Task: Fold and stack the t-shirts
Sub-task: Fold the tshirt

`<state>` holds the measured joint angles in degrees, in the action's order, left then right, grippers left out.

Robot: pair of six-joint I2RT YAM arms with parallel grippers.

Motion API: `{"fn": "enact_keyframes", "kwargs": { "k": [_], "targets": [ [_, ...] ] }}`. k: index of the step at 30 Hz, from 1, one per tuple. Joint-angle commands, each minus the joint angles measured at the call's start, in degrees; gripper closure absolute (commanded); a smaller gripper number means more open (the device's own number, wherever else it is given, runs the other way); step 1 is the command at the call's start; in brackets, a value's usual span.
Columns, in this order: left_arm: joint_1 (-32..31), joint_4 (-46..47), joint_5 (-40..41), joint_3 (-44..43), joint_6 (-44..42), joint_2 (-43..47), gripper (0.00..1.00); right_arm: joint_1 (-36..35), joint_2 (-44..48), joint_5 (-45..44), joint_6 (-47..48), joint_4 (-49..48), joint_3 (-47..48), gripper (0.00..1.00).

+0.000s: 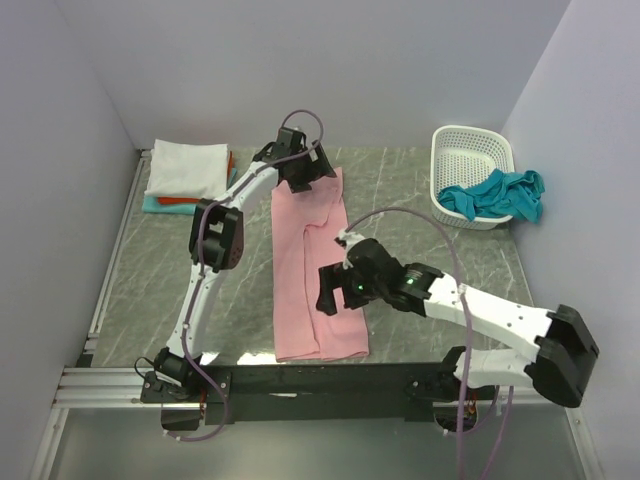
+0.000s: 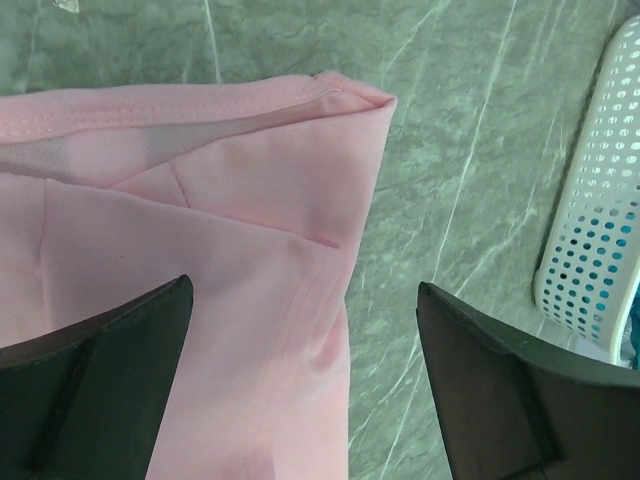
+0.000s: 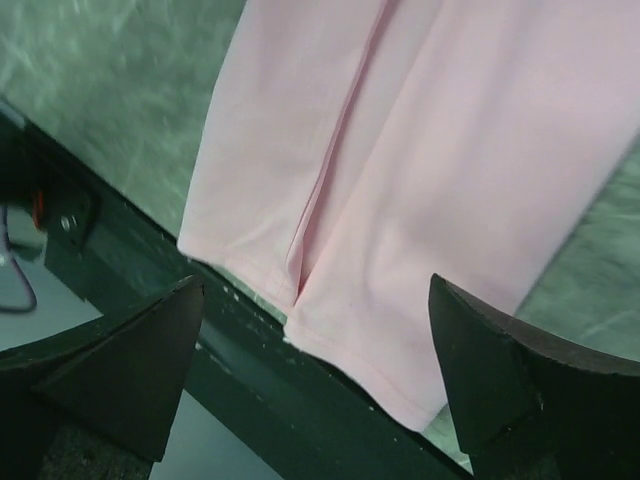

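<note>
The pink t-shirt (image 1: 310,270) was laid in a long strip on the table (image 1: 150,290), left of the basket (image 1: 465,160). The left pincer (image 2: 305,290) was held open and empty over the end nearer the basket, the right pincer (image 3: 315,285) likewise over the other end, likely for folding.

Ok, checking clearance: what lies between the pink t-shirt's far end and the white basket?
Only bare green marbled tabletop lies between the pink t-shirt and the basket; the left wrist view shows it plainly.
</note>
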<state>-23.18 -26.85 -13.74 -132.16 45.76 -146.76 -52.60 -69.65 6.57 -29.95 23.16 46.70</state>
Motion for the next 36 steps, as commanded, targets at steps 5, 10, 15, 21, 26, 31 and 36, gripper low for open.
{"fn": "enact_keyframes", "kwargs": {
  "k": [5,10,15,21,26,31,36],
  "targets": [
    [-2.6,0.4,7.0,11.5,-6.6,22.9,0.01,6.4,4.2,-5.4,-4.4,4.4,-1.3,0.01],
    [-4.5,0.7,12.1,26.0,-6.2,40.3,0.01,12.1,9.0,-0.3,-7.2,1.6,-6.3,0.00],
    [-8.0,1.3,21.8,55.6,3.7,58.7,0.00,12.9,13.1,1.2,-6.7,2.1,-10.5,0.00],
    [-16.6,-0.9,23.4,85.0,15.3,81.5,0.01,13.1,14.8,7.8,-5.5,3.7,-15.5,0.06],
    [-23.7,-4.1,20.6,99.1,25.3,91.7,0.06,13.0,14.9,13.1,-7.9,2.9,-20.1,0.17],
    [-29.5,-0.2,14.2,107.3,31.7,95.4,0.23,13.0,15.9,10.8,-7.5,6.5,-21.2,0.18],
    [-33.4,-2.6,16.1,111.0,37.2,99.6,0.41,13.0,17.0,14.3,-9.6,4.4,-24.5,0.27]
  ]
}}
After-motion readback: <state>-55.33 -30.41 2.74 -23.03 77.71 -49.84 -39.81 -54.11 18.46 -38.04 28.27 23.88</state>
